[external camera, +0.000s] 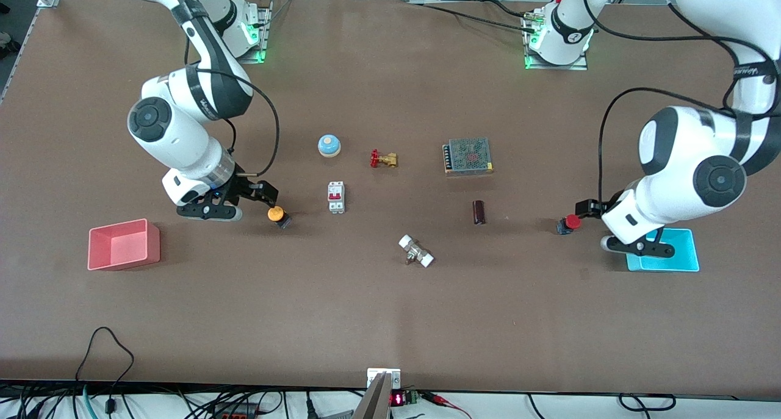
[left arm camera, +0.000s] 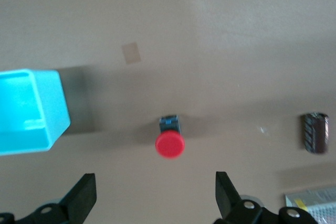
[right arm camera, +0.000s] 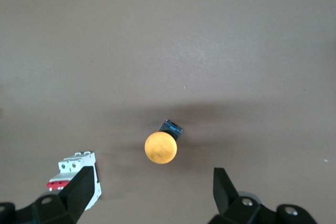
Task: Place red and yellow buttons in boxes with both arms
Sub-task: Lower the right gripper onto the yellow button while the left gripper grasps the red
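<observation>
The yellow button lies on the table toward the right arm's end, between the pink box and a circuit breaker. My right gripper hangs open just beside and above it. In the right wrist view the yellow button sits just ahead of the open right gripper. The red button lies beside the cyan box toward the left arm's end. My left gripper is open close to it. In the left wrist view the red button is ahead of the open left gripper, with the cyan box beside it.
A circuit breaker, a pale blue dome, a brass valve, a power supply, a dark cylinder and a white-capped fitting lie mid-table. The left arm's hand overhangs part of the cyan box.
</observation>
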`<state>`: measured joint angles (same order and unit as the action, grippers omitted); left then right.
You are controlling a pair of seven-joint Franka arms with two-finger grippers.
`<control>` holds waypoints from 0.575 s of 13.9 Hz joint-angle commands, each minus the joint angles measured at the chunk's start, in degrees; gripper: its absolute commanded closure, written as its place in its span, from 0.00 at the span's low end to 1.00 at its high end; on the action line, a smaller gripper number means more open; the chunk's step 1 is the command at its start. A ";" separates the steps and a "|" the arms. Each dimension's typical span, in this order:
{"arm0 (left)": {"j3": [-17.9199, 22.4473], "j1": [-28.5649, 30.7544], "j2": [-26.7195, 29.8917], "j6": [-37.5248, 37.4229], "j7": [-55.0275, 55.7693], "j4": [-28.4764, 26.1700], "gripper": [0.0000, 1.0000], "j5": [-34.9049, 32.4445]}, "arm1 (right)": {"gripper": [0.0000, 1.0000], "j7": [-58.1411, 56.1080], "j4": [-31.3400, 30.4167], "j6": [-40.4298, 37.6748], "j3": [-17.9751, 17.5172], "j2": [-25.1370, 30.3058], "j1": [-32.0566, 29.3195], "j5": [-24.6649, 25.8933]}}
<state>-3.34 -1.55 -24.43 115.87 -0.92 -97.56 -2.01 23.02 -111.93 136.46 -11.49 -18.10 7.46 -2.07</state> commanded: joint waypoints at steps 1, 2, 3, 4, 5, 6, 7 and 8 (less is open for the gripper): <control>0.09 0.06 -0.70 10.72 0.13 -6.38 0.00 -0.36 | 0.00 0.80 0.31 1.61 -0.29 -1.41 -0.17 2.14; 0.09 0.06 -0.88 15.91 0.13 -9.46 0.00 -0.36 | 0.00 -0.86 0.40 1.70 -0.29 -2.29 -0.17 5.20; 0.18 0.06 -1.66 19.88 0.13 -11.67 0.00 -0.36 | 0.00 -1.05 0.49 2.14 -0.37 -3.34 -0.17 6.19; 0.35 0.14 -2.54 22.53 0.13 -13.00 0.00 -0.36 | 0.00 -0.96 0.49 3.36 -0.38 -4.04 -0.08 6.11; 0.44 0.14 -3.42 25.08 0.04 -14.14 0.00 -0.36 | 0.00 -0.70 0.49 4.42 -0.38 -4.92 0.01 6.11; 0.44 0.14 -4.04 26.67 0.04 -15.02 0.00 -0.36 | 0.00 -0.61 0.49 5.30 -0.38 -5.89 0.35 6.29; 0.44 0.14 -4.56 26.95 0.13 -15.29 0.00 -0.36 | 0.00 -0.61 0.49 6.44 -0.38 -6.59 0.62 6.37; 0.44 0.14 -5.09 27.04 0.13 -15.38 0.00 -0.36 | 0.00 -0.79 0.49 7.15 -0.38 -7.38 0.71 6.46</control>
<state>-2.96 -1.53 -29.39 141.91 -0.89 -112.21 -2.01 22.61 -111.90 141.80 -11.55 -23.87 7.84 3.65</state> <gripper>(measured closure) 0.000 0.000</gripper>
